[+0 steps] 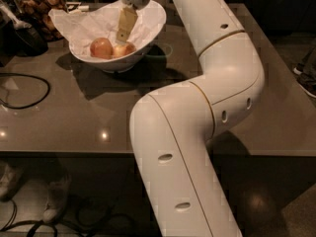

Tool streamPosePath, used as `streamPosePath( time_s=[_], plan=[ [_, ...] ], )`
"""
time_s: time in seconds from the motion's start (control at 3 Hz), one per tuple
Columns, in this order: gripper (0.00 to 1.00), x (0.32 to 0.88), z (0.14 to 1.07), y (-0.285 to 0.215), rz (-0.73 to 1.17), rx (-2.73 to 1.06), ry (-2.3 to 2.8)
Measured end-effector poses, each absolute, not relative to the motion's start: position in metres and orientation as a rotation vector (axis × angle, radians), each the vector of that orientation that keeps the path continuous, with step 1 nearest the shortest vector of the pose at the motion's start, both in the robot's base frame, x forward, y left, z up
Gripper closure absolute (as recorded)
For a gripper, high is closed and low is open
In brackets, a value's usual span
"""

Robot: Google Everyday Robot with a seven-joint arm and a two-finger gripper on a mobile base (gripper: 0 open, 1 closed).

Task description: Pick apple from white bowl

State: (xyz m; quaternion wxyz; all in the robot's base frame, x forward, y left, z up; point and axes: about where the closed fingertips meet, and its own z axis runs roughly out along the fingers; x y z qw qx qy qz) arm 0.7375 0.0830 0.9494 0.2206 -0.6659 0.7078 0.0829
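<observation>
1. Your hand hangs inside the bowl, low over the fruit and toward the right side. I cannot tell whether it is apart or together, and I see nothing clamped in it.
2. The red apple lies at the bottom of the bowl on crumpled paper, just beside a paler fruit, which may be a second apple. The tip of the hand stands over the paler one. If you close here, you may take the wrong fruit, or squeeze both so that one pops out.
3. The apple is round and smooth. If the hand comes down off its middle, the apple will probably roll away over the paper toward the left wall.
4. The paper is loose. It can be pinched together with the apple and come up with it, dragging the other fruit.
5. The bowl stands free on the surface and its rim is slanted. A push sideways from the hand may slide or tip it.
6. The arm crosses close to the right rim, so a wide lift could knock it.
</observation>
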Motion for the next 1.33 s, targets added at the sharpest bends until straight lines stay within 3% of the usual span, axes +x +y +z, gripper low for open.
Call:
streamPosePath(
  time_s=[1.33],
  plan=[
    [0.32, 0.744, 0.905, 0.074, 0.279, -1.845, 2.059]
  ],
)
